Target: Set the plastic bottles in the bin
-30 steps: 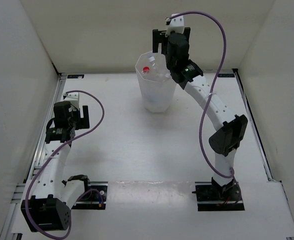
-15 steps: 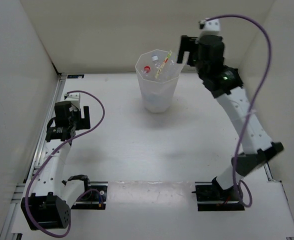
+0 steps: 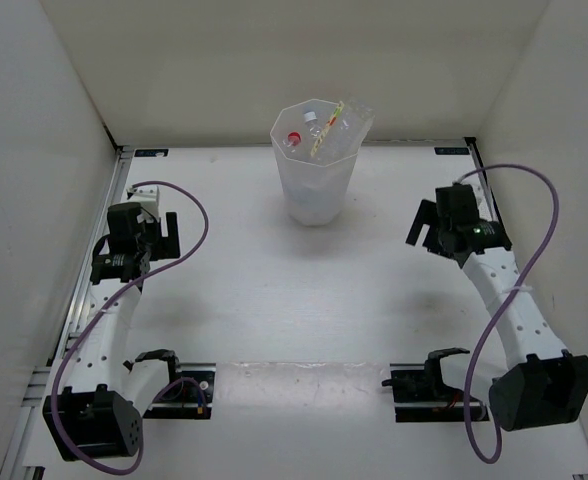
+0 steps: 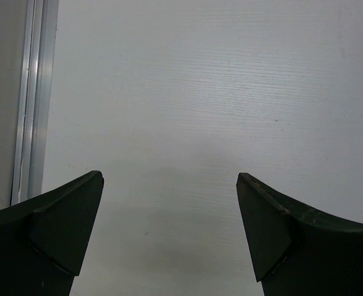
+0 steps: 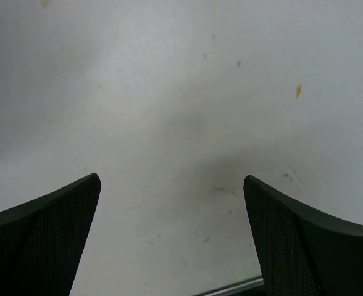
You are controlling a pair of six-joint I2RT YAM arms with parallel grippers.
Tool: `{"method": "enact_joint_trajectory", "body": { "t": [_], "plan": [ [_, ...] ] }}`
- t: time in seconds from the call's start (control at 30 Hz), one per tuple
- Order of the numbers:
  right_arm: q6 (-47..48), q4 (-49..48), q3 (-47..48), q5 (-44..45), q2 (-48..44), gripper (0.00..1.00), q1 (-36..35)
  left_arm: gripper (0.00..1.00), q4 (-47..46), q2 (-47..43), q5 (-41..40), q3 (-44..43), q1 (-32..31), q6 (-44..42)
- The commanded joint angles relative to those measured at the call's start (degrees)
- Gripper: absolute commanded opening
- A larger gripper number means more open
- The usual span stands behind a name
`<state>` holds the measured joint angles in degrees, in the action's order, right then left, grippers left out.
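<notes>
The translucent white bin (image 3: 316, 190) stands upright at the far middle of the table. Several clear plastic bottles sit inside it: a red cap (image 3: 293, 139) shows near its left rim, and one bottle with a green and yellow label (image 3: 337, 122) leans out over the right rim. My left gripper (image 3: 146, 230) is open and empty over the left side of the table; its wrist view (image 4: 169, 203) shows only bare surface. My right gripper (image 3: 426, 228) is open and empty over the right side; its wrist view (image 5: 171, 203) shows bare, lightly stained surface.
White walls enclose the table on the left, back and right. A metal rail (image 4: 27, 98) runs along the left edge. Purple cables loop from both arms. Arm bases sit at the near edge.
My right arm has pulled back from above the bin and come down low over the right side of the table. A bottle now leans on the bin's right rim. The left arm has not moved.
</notes>
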<state>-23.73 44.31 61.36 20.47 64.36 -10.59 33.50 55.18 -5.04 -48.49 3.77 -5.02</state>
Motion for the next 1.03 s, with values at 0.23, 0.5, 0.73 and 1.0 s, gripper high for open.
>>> {"method": "enact_joint_trajectory", "body": {
  "t": [0.23,0.5,0.73,1.0],
  "plan": [
    [-7.4,0.9,-8.0,-3.9,-4.9,1.0,0.8,1.0,0.7,-1.4,1.9,0.1,0.4,1.1],
    [-7.4,0.9,-8.0,-4.4,-4.4,1.0,0.8,1.0,1.2,-1.4,2.4,0.1,0.9,1.1],
    [-7.4,0.9,-8.0,-4.4,-4.9,1.0,0.8,1.0,1.2,-1.4,2.9,0.1,0.9,1.1],
    [-6.9,-0.3,-9.7,-5.1,-5.6,1.0,0.8,1.0,1.2,-1.4,2.9,0.7,0.9,1.1]
  ]
}}
